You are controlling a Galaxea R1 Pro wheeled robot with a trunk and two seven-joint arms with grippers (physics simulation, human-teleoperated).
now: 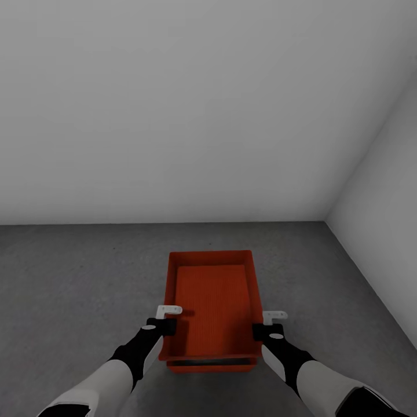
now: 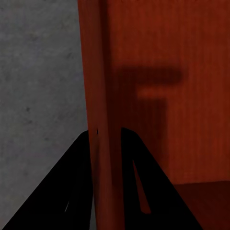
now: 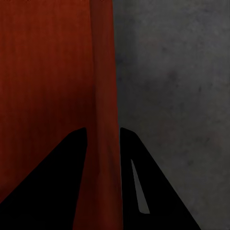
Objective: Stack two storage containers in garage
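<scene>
Orange-red plastic dominated the head view: a storage container (image 1: 211, 307) sat in front of the robot over the dark grey concrete floor (image 1: 69, 278), near the corner where two plain white-grey walls (image 1: 174, 104) met. Beneath its near edge a second orange-red rim (image 1: 209, 364) showed, so that the upper container appeared to rest on a lower one; how the two sat together could not be told. The left gripper (image 1: 168, 319) stood at the container's left wall and the right gripper (image 1: 263, 324) at its right wall, both near the end closer to the robot.

Left wrist view: the two black fingers (image 2: 57, 191) straddled the thin upright wall (image 2: 98, 120) of the container, one finger outside over the concrete, the other inside over the finely ribbed bottom (image 2: 182, 110). The jaws were closed down to the wall's thickness and pinched it.

Right wrist view: the black fingers (image 3: 48, 182) likewise lay on either side of the opposite wall (image 3: 103, 96), the inner one over the ribbed interior, the outer one over the floor (image 3: 177, 86). The jaws were narrowed onto the wall, gripping it.
</scene>
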